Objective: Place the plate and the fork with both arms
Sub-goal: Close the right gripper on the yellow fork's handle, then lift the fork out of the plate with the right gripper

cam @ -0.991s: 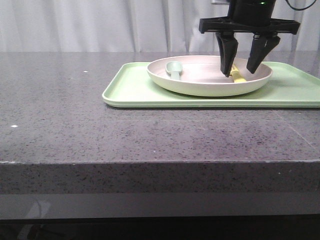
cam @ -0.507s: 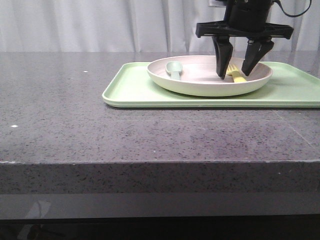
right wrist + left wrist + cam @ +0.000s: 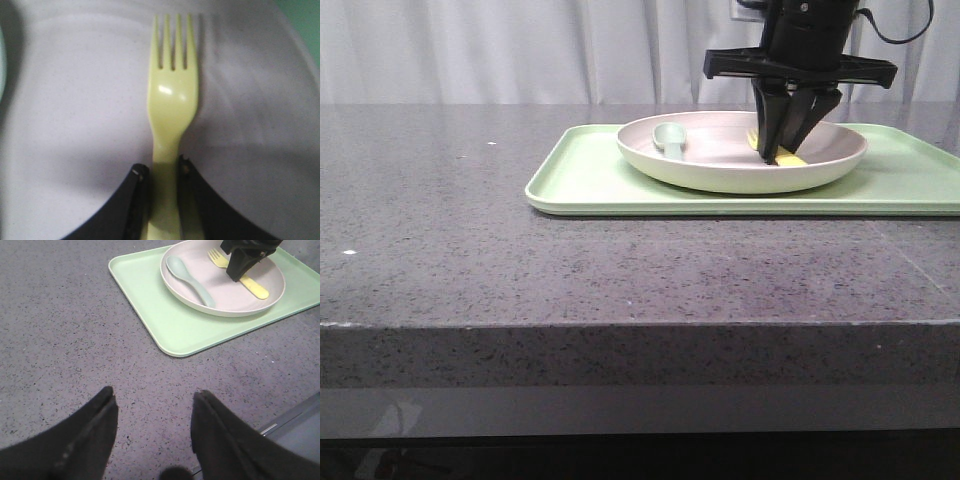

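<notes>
The pinkish-cream plate (image 3: 720, 165) sits on the light green tray (image 3: 590, 180) at the back right of the table. The yellow fork (image 3: 172, 100) lies in the plate, tines pointing away from the wrist camera. My right gripper (image 3: 782, 152) reaches down into the plate with its jaws shut on the fork's handle (image 3: 165, 190). It also shows in the left wrist view (image 3: 240, 270) over the fork (image 3: 257, 287). My left gripper (image 3: 152, 405) is open and empty over bare table, well short of the tray (image 3: 175, 330).
A grey-green spoon (image 3: 670, 140) lies in the plate's left part; it also shows in the left wrist view (image 3: 190, 277). The tray's near rim faces the table's front. The table's front edge (image 3: 640, 325) runs across the front view.
My right gripper has stayed down in the plate and its jaws have closed onto the fork's handle. The plate, spoon and tray have not moved.
</notes>
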Controlling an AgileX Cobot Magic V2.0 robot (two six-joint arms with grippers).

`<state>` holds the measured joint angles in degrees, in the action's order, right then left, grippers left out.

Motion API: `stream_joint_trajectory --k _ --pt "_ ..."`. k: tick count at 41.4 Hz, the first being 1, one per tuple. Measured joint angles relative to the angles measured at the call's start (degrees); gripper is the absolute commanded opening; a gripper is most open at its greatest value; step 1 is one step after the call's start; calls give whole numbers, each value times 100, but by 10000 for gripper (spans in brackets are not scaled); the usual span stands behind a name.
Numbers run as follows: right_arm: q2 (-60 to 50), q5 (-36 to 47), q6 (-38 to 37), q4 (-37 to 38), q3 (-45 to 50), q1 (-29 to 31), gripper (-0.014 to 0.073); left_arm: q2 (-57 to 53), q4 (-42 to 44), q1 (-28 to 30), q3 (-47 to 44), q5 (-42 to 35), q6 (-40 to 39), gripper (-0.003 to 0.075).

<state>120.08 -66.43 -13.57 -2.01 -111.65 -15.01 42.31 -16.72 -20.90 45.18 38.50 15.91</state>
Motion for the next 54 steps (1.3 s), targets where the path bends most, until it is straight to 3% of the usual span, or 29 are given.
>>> stream_joint_trajectory --k 26,45,54 --pt "-493 -147 0 128 9 75 87 0 0 0 0 0 0 347" --pt "-746 -459 134 140 24 1032 87 0 0 0 0 0 0 347" --pt "-602 -462 416 154 24 1196 87 0 0 0 0 0 0 347"
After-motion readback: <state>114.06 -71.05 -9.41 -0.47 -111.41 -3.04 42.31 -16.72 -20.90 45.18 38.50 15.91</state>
